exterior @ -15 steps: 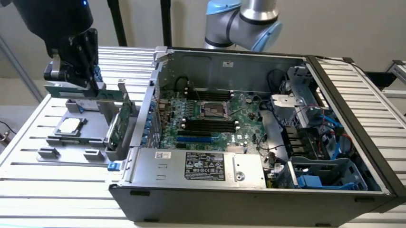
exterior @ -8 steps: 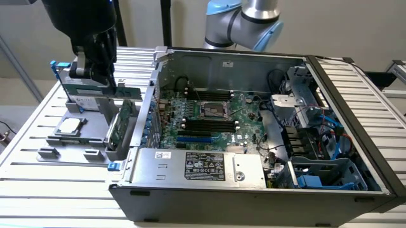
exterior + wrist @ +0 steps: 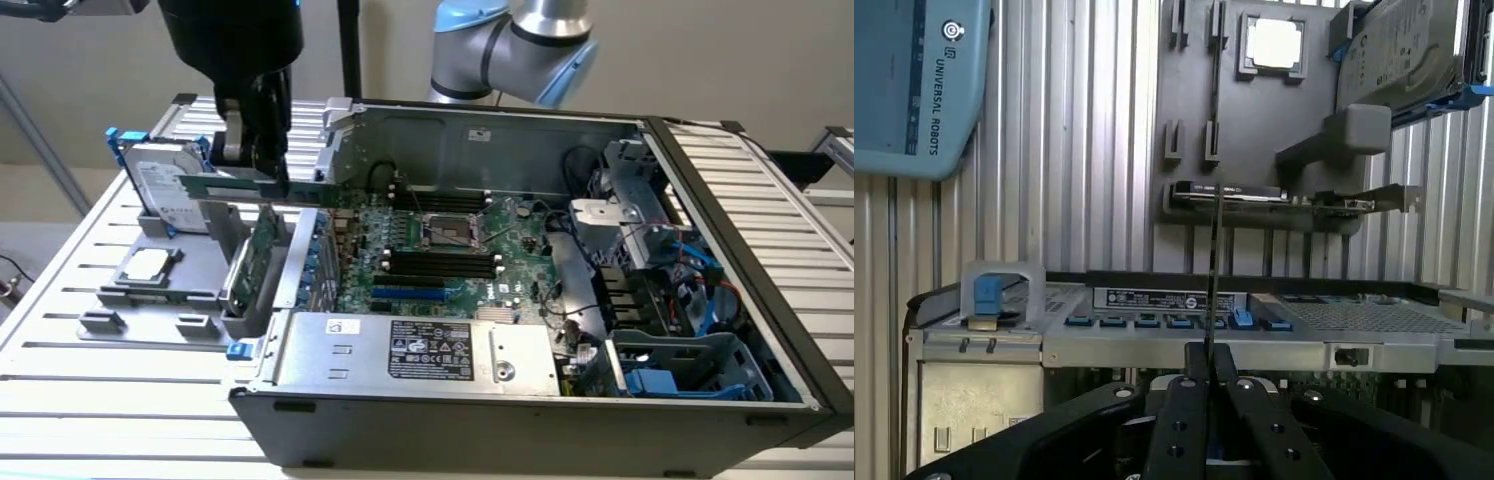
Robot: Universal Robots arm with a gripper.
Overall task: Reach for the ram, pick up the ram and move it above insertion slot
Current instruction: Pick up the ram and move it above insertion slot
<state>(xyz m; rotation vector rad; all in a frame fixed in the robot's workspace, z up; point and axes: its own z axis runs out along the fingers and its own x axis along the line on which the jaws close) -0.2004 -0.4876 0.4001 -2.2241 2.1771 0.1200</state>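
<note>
A big slatted metal table [image 3: 80,340] carries everything, and most of its top is taken up by an open computer case [image 3: 534,400] lying on its side toward the exterior view's right edge of the table. Inside the case sits a green motherboard [image 3: 441,250] with a row of dark memory slots [image 3: 434,263] in its middle, and a silver power supply box [image 3: 427,350] lies along the near wall of the case. A light blue robot arm [image 3: 514,45] hangs over the far edge of the table. Near the table's far corner on the exterior view's left rests a grey holder tray [image 3: 134,300] with a hard drive [image 3: 167,195] standing at its far end and a square chip [image 3: 147,262] lying flat on it. A taller green card [image 3: 254,265] stands upright in the tray next to the case wall. The black gripper [image 3: 254,155] hangs above that tray, close to the case's wall on the exterior view's left. Its jaws are squeezed tight on the ram [image 3: 260,188], a long thin green stick held level in the air, above the tall card and not touching it. In the wrist view the gripper [image 3: 1209,375] pinches the ram [image 3: 1212,270], seen edge-on as a thin dark line between the two fingers [image 3: 1179,420]
</note>
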